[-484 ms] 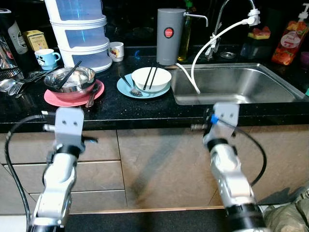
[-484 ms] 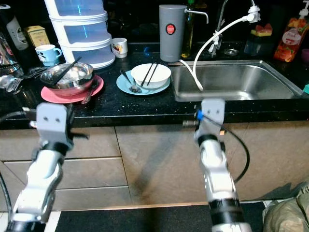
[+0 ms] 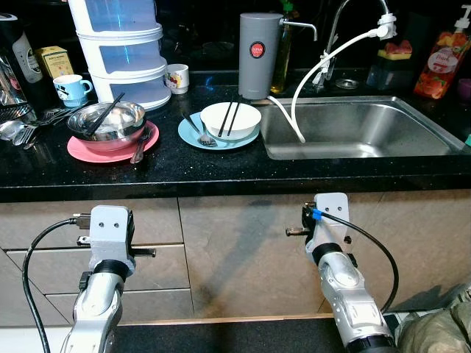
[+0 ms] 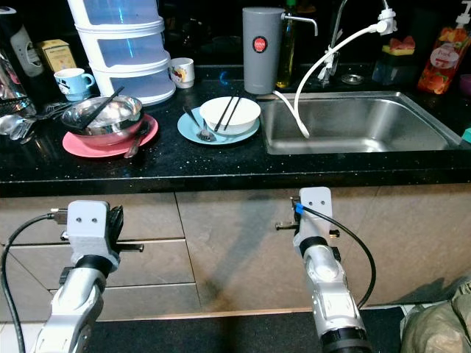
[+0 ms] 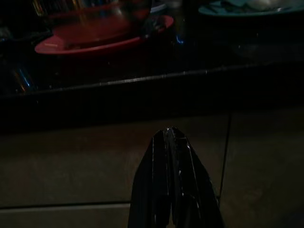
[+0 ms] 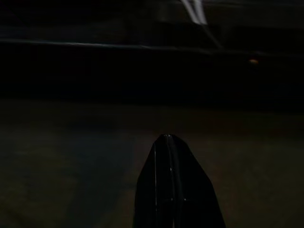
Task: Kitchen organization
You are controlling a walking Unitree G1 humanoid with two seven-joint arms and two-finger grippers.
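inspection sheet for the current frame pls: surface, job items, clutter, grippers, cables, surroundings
Surface: black counter, sink set into its right part.
Job items: steel bowl with chopsticks on pink plate; white bowl with chopsticks on blue plate, fork beside it.
Clutter: stacked containers, two mugs, grey dispenser, cutlery at far left.
Grippers: left gripper and right gripper shut, both below the counter edge facing the cabinets.
Cables: black cable on left arm, another on right arm; white hose from the tap into the sink.
Surroundings: beige cabinet fronts.
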